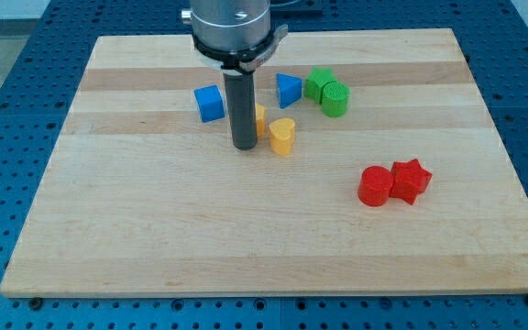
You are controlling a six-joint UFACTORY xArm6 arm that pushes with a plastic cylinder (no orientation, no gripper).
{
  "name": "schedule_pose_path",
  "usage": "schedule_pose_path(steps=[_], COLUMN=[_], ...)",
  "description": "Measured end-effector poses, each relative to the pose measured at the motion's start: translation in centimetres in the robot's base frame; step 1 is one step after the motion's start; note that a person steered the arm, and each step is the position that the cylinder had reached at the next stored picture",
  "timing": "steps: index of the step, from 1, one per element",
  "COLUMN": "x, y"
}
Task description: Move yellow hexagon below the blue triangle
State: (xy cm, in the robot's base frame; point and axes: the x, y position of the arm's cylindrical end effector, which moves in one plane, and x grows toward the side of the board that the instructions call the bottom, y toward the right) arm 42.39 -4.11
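My tip [245, 147] rests on the wooden board [154, 229], left of the board's middle. The yellow hexagon [260, 119] sits just right of the rod and is mostly hidden behind it. A yellow heart-shaped block [282, 137] lies right of the tip, touching or nearly touching the hexagon. The blue triangle [289, 89] lies above and to the right of the hexagon, a short gap away. A blue cube [209, 103] sits left of the rod.
Two green blocks [317, 82] [335, 99] touch each other just right of the blue triangle. A red cylinder [375, 186] and a red star [410, 180] sit together at the view's lower right. The board's edges drop to a blue perforated table [7, 137].
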Motion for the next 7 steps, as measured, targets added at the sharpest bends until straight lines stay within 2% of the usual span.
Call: schedule_pose_path(steps=[3,7], x=[0.1,-3.3], y=[-2.7,-0.2])
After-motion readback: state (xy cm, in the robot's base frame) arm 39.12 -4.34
